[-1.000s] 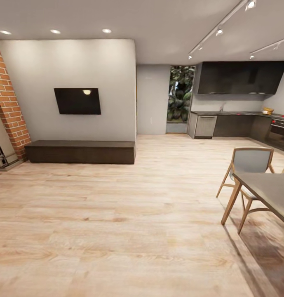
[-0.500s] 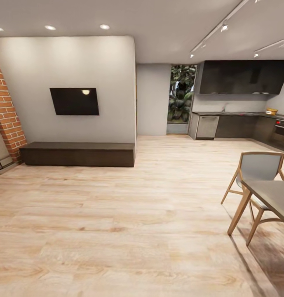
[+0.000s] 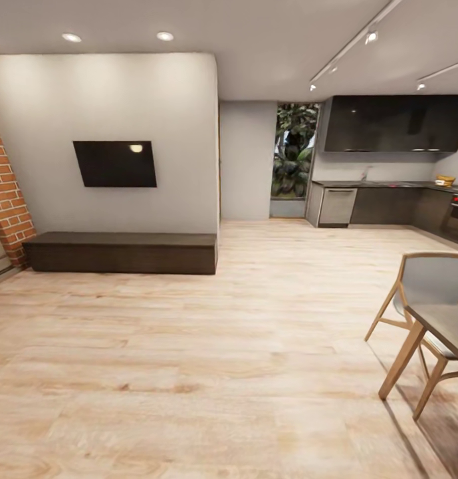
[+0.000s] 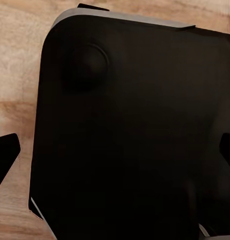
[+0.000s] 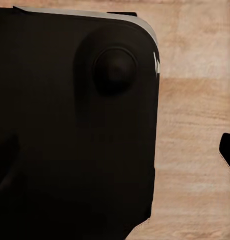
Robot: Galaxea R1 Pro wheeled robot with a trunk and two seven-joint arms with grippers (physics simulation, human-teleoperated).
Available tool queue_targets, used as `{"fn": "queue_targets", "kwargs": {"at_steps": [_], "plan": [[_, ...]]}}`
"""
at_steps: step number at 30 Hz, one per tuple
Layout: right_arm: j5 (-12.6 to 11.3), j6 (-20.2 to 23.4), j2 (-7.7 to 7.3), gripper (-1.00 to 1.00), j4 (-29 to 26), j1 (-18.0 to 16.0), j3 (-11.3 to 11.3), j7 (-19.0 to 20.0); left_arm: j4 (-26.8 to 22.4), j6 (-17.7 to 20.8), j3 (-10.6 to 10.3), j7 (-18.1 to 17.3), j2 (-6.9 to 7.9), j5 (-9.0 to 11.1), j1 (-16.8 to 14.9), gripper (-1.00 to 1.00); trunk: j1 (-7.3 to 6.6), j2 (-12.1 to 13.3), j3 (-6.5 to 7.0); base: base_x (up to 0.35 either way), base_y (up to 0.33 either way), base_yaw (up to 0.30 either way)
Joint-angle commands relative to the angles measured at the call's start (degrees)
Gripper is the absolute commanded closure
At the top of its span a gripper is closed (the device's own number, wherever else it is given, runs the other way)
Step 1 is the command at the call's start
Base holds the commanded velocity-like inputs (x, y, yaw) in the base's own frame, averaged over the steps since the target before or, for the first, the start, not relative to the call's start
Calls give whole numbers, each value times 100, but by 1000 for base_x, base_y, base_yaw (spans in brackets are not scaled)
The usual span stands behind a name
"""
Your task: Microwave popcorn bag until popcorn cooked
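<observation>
Far off at the right of the head view, the countertop [image 3: 381, 184] runs as a dark strip over dark cabinets in the kitchen. A small yellowish object [image 3: 445, 180] stands on it, too far away to identify. The popcorn bag and the microwave are out of view. My left gripper [image 4: 115, 155] hangs open over the robot's black base, one dark fingertip [image 4: 5, 155] at each side of the wrist view. My right gripper [image 5: 115, 155] also looks open, with one fingertip [image 5: 228, 152] against the wood floor and the other lost against the black base.
A wide wooden floor [image 3: 209, 346] stretches ahead. A dining table [image 3: 451, 326] and a chair [image 3: 428, 283] stand close at the right. A low dark bench [image 3: 122, 251] sits under a wall-mounted TV [image 3: 115, 163]. A built-in oven [image 3: 457, 216] is at the far right.
The whole head view has shifted as the camera moved forward: the table and chair slid toward the right edge, and the brick wall and TV drifted left. Nothing in the room moved.
</observation>
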Motion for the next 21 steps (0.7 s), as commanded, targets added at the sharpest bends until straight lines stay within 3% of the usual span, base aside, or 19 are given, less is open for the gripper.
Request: {"fn": "queue_targets", "kwargs": {"at_steps": [1,21], "plan": [[3,-20,3,-100,1,-1,4,-13,-7,-9,2,6,-1,34,2,-100,4,-2,-4,332,0,0],[1,-26,-4,-100,1,-1,-12,-13,-4,-15,2,6,-1,26,2,-100,4,-2,-4,332,0,0]]}}
